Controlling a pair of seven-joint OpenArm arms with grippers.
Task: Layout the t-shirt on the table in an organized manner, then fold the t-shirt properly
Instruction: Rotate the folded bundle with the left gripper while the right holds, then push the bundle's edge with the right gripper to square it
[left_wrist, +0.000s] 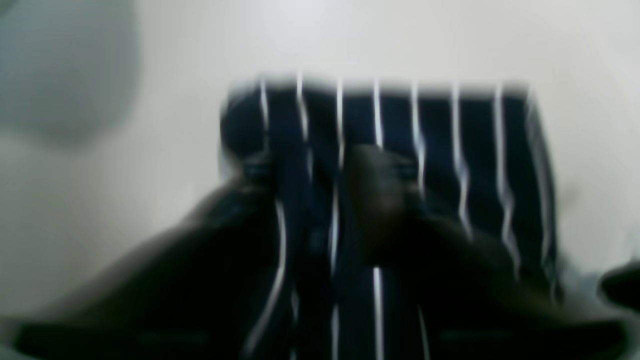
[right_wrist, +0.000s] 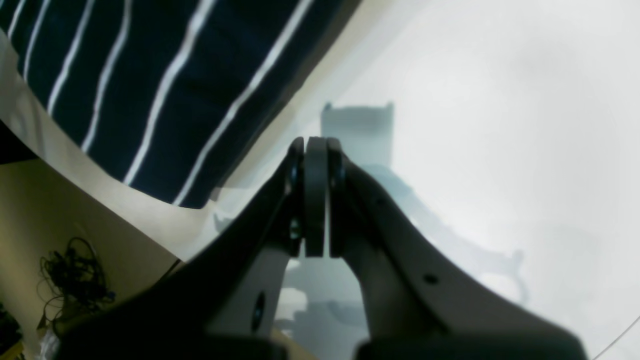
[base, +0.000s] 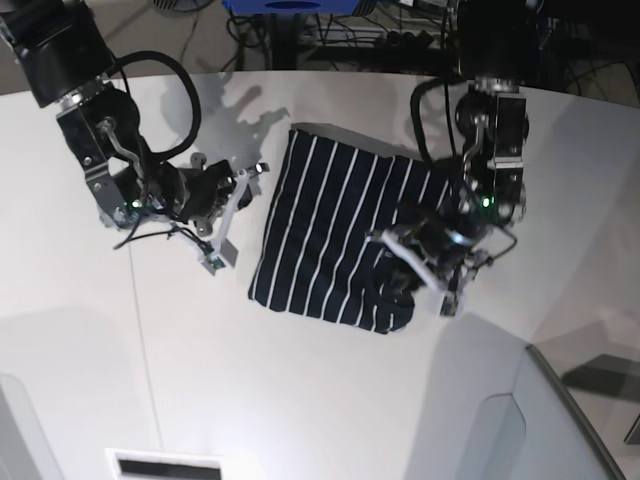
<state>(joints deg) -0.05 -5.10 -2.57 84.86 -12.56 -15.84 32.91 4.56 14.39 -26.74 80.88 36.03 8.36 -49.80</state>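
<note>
Base view gives the whole layout: the t-shirt (base: 330, 235) sits folded into a compact rectangle near the middle of the tabletop (base: 300, 400), with a rounded lump of fabric bulging at its 5 o'clock corner.

Going left to right, the right gripper (base: 228, 215) sits just off the shirt's 9 o'clock edge, not touching it. Its own wrist camera shows what the base view can't — the jaws pressed flat together on nothing, with a shirt corner (right_wrist: 150, 85) up at 11 o'clock and bare tabletop (right_wrist: 500, 125) ahead.

The left gripper (base: 425, 262) is over that 5 o'clock lump. Its wrist camera is badly blurred: striped fabric (left_wrist: 380, 150) fills the middle and both dark fingers sit over the cloth. The jaws are partly open over the fabric, but whether they're closing, honestly I can't tell.

Room-wise, there's lots of open white surface at 6 and 7 o'clock of the shirt. The curved far edge runs along 12 o'clock.

Shirt is dark navy with thin white stripes — edges fairly straight apart from the lump.
</note>
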